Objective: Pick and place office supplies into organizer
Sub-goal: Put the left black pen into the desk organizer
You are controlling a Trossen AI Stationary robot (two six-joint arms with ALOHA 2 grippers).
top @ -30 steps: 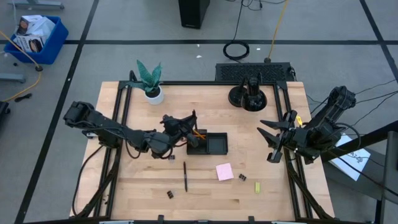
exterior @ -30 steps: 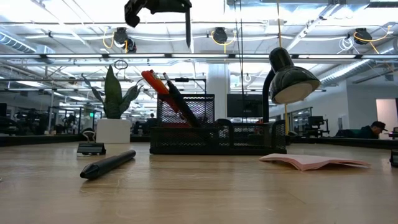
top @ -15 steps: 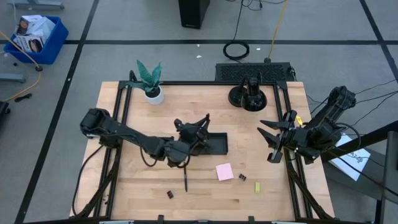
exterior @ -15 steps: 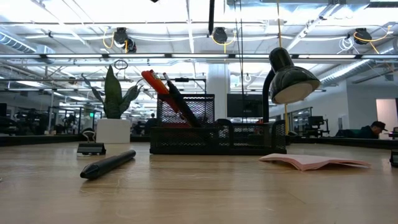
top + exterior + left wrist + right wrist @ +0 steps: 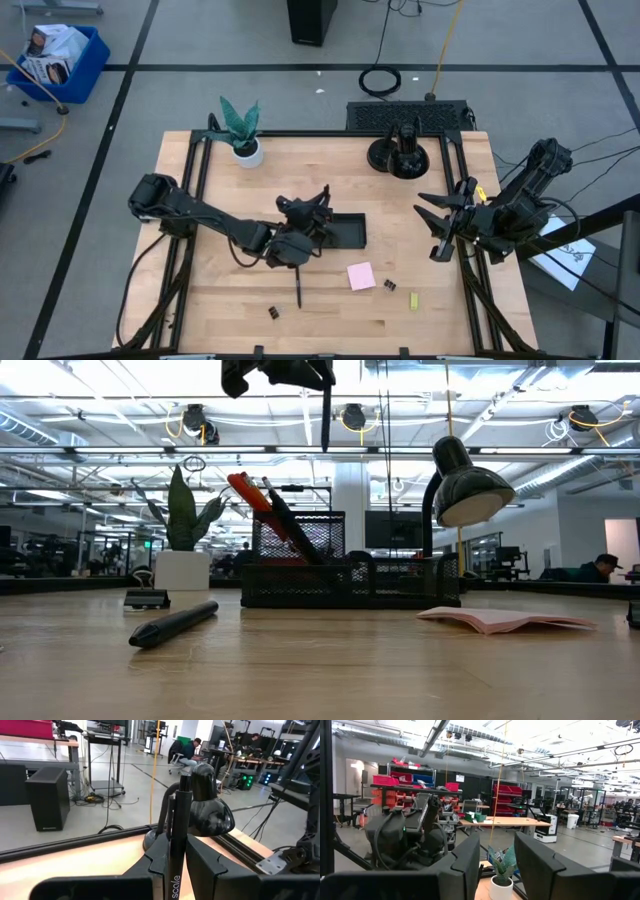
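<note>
My left gripper is closed on a black pen, which stands upright between my fingers in the left wrist view. From above, this gripper hangs over the left end of the black organizer, near the middle of the tabletop. In the low view the gripper is high above the tray, the pen pointing straight down.

The organizer already carries red-handled scissors and what looks like another dark pen leaning in its tall mesh section; I cannot make out more inside. Loose on the tabletop in front of the organizer lie a second black pen, a pink sticky-note pad, two small binder clips and, and a yellow-green piece.

My right gripper waits at the right edge of the tabletop with its fingers apart, holding nothing. The desk lamp and potted plant stand at the back.
</note>
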